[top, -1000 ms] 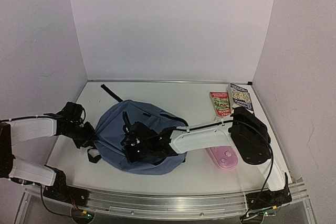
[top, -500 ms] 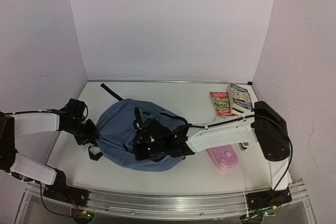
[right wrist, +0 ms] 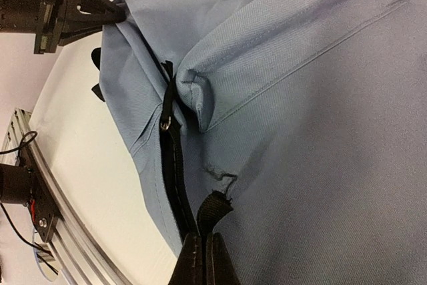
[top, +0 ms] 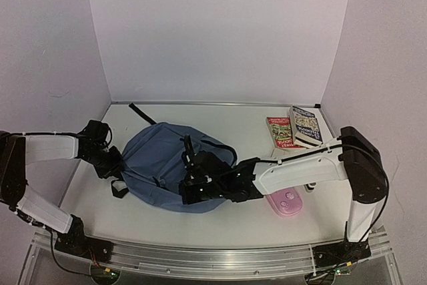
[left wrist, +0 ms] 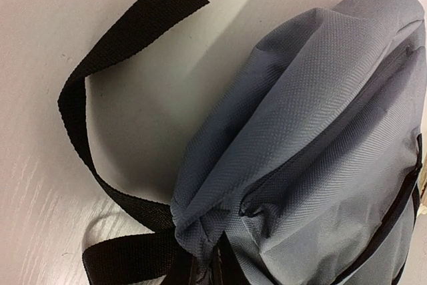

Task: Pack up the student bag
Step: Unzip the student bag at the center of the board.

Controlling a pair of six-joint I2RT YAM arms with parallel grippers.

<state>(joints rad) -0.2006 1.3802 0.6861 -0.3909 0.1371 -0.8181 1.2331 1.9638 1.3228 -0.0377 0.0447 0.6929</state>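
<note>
The student bag [top: 160, 161], slate-blue with black straps, lies flat on the table's left half. At its left edge my left gripper [top: 117, 164] is shut on a pinched fold of the blue fabric [left wrist: 200, 231], just beside a black strap [left wrist: 83, 98]. My right gripper [top: 188, 191] reaches across the bag's front part and is shut on a short black webbing tab [right wrist: 217, 208] next to the black zipper [right wrist: 170, 158]. The zipper looks open between its pull and my right gripper. The left gripper [right wrist: 110, 13] also shows at the top left of the right wrist view.
A pink pencil case [top: 283, 200] lies right of the bag, partly under the right arm. Two books [top: 279, 131] [top: 305, 125] sit at the back right corner. A loose black strap [top: 141, 115] trails toward the back wall. White walls close in three sides.
My left gripper has closed on the bag's left edge. The right arm has drawn to the right with the tab, and the bag lies in about the same place.
</note>
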